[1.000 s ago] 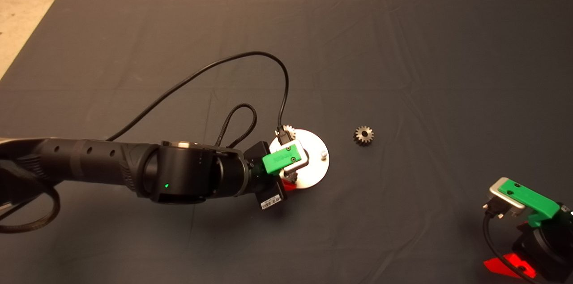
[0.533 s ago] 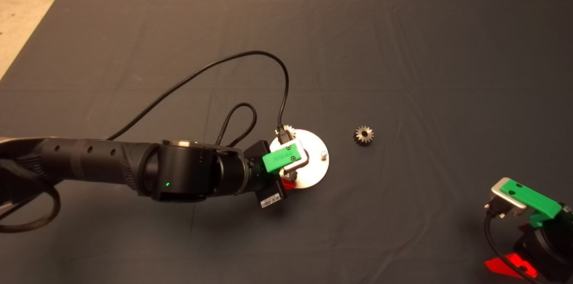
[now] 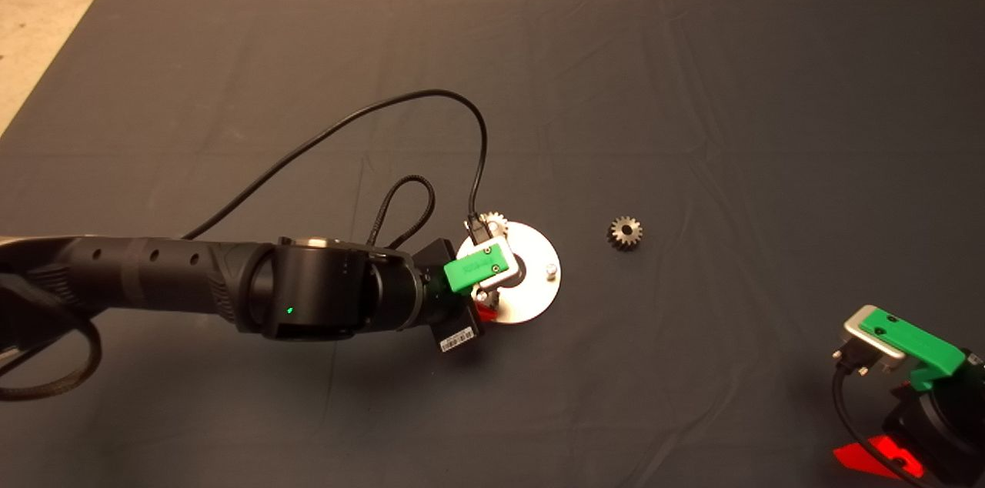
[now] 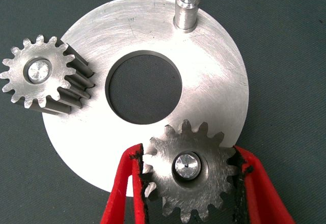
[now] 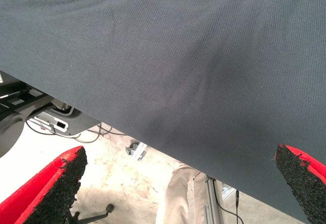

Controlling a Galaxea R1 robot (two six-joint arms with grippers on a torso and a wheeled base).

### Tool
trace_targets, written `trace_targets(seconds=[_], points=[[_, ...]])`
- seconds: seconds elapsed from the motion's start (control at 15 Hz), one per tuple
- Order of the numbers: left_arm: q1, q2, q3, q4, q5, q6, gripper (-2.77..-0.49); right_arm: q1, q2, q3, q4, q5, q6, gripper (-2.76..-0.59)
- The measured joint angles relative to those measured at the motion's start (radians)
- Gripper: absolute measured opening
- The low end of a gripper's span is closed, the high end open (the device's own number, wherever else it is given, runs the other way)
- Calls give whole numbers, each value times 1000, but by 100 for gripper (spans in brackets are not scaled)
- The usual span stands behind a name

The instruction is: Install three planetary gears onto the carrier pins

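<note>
The round silver carrier plate (image 3: 532, 292) lies mid-mat. In the left wrist view the plate (image 4: 214, 81) carries one planetary gear (image 4: 38, 74) seated on a pin, and one bare carrier pin (image 4: 186, 7) stands at the rim. My left gripper (image 4: 188, 183) is shut on a second planetary gear (image 4: 189, 175), which sits over a pin whose tip shows in its centre hole. In the head view the left gripper (image 3: 486, 309) hangs over the plate's near left side. The seated gear (image 3: 492, 224) and the bare pin (image 3: 551, 270) show there too. A third gear (image 3: 626, 232) lies loose on the mat to the right. My right gripper (image 3: 873, 459) is parked at the lower right, open.
The left arm's black cable (image 3: 431, 95) loops over the mat behind the plate. The right wrist view looks past the mat's edge (image 5: 153, 142) at the floor. There a person's leg (image 5: 178, 196) and some equipment (image 5: 56, 123) show.
My left gripper has shifted slightly left, and the plate with its seated gear and bare pin slid a little the same way. The loose gear and right arm have not moved.
</note>
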Motion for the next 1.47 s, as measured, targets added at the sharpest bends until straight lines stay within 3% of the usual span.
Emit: trace_targets(seconds=[0.33, 0.6, 0.8, 1.0, 1.33, 1.47], points=[[0, 3, -1, 0, 3, 0, -259, 0, 0, 0, 0, 2, 0, -60], [0, 3, -1, 0, 2, 0, -243, 0, 0, 0, 0, 2, 0, -60], [0, 3, -1, 0, 1, 0, -230, 0, 0, 0, 0, 2, 0, -60], [0, 3, -1, 1, -18, 0, -214, 0, 0, 0, 1, 2, 0, -60], [0, 1, -1, 1, -19, 0, -180, 0, 0, 0, 1, 2, 0, -60], [-12, -4, 15, 0, -18, -1, -166, 11, 1, 0, 4, 2, 0, -60]])
